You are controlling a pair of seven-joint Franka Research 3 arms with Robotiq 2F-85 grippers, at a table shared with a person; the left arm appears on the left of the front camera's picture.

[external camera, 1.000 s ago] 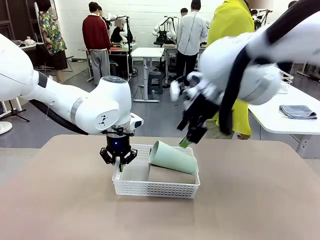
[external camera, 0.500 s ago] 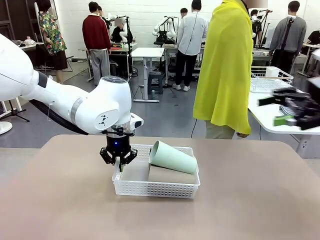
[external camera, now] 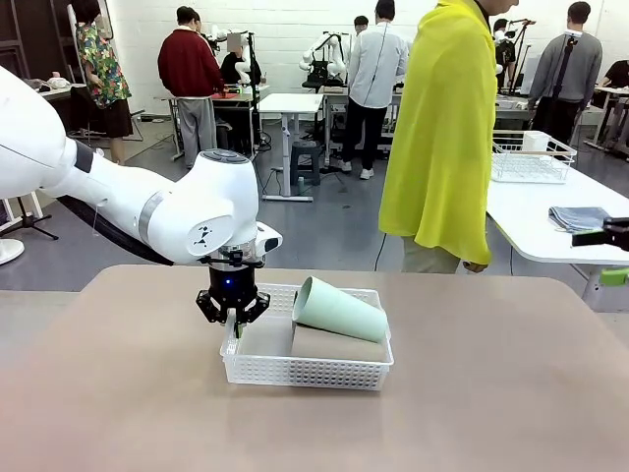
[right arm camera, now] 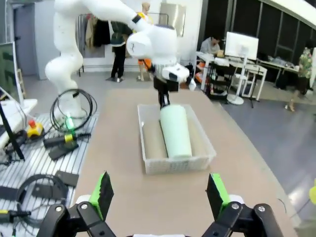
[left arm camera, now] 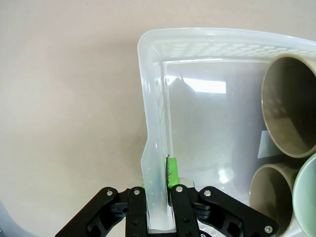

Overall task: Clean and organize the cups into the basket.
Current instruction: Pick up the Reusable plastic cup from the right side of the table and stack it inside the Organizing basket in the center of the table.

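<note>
The white mesh basket [external camera: 305, 372] sits mid-table. A mint green cup [external camera: 339, 310] lies on its side across a tan cup [external camera: 334, 344] inside it. My left gripper [external camera: 234, 317] is shut on the basket's left wall; the left wrist view shows its fingers [left arm camera: 175, 190] clamping the rim [left arm camera: 148, 98], with two tan cup mouths [left arm camera: 289, 106] [left arm camera: 271, 195] to the right. My right gripper [right arm camera: 160, 195] stands open with nothing between its pads, well back from the basket [right arm camera: 177, 164] and mint cup [right arm camera: 175, 131]. It shows at the far right edge [external camera: 609, 258] of the front view.
A person in a yellow top [external camera: 442, 138] stands at the table's far side. A side table on the right carries a wire basket [external camera: 531, 157] and a folded grey cloth [external camera: 580, 216]. Cables and tools [right arm camera: 49, 143] lie beside the table.
My right arm has swung away from above the basket to the far right edge. The left gripper and the cups have stayed still.
</note>
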